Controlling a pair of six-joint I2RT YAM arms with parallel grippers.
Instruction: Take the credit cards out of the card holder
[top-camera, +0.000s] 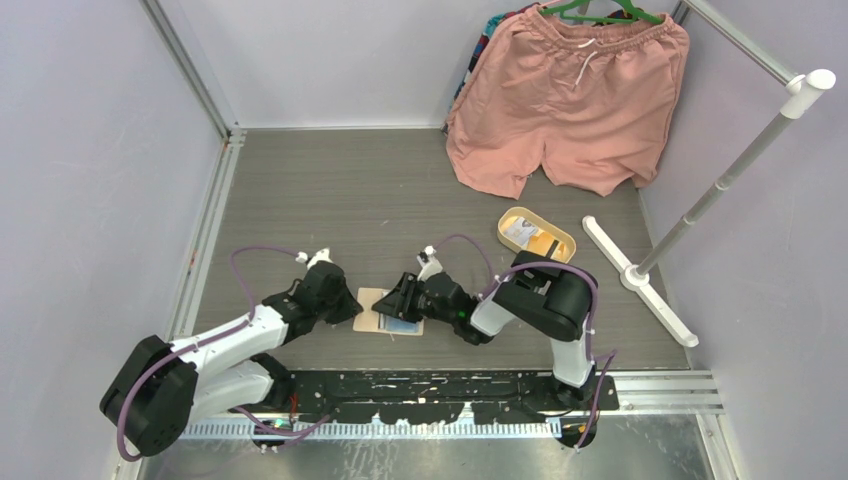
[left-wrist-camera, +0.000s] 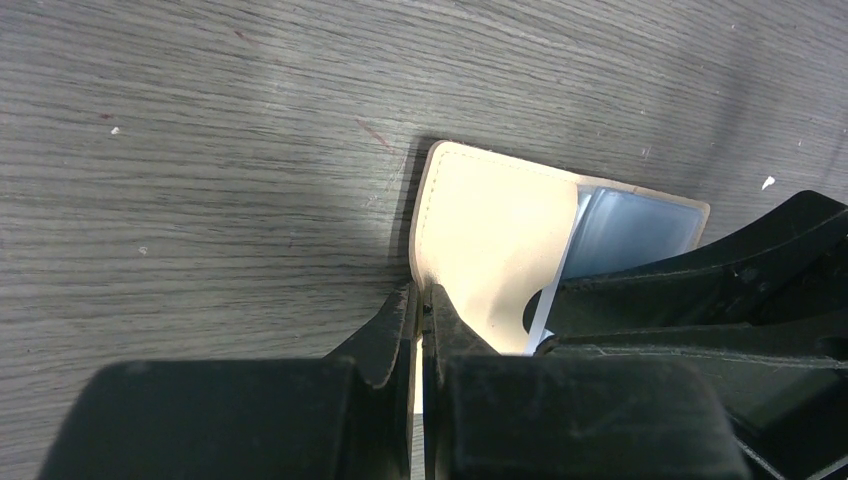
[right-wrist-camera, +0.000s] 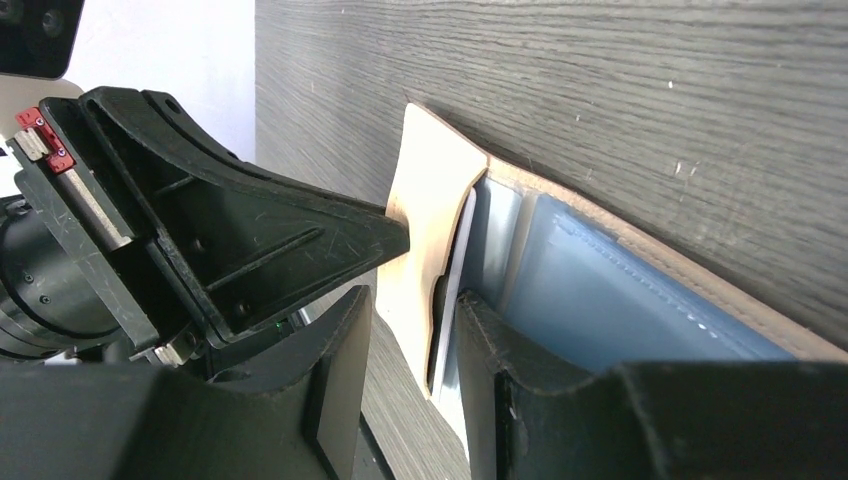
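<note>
Left fingers (left-wrist-camera: 403, 318) closed tight on the tan flap of the card holder (left-wrist-camera: 490, 240), pinching its near edge. Card holder lies open on the counter (left-wrist-camera: 200, 150) between the two arms, pale blue pockets up, flap lifted. Right fingers (top-camera: 403, 298) partly open, straddling the flap. One is outside it with a gap showing, the other inside against the edge of a whitish card (right-wrist-camera: 452, 290) sitting in its pocket. Oval tray (top-camera: 570, 245) well apart at right rear, holding an orange-yellow card (top-camera: 543, 243) and a pale one.

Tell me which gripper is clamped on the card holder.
The left gripper: its jaws are shut on the card holder's beige flap. The right gripper's jaws stand apart around that flap.
</note>
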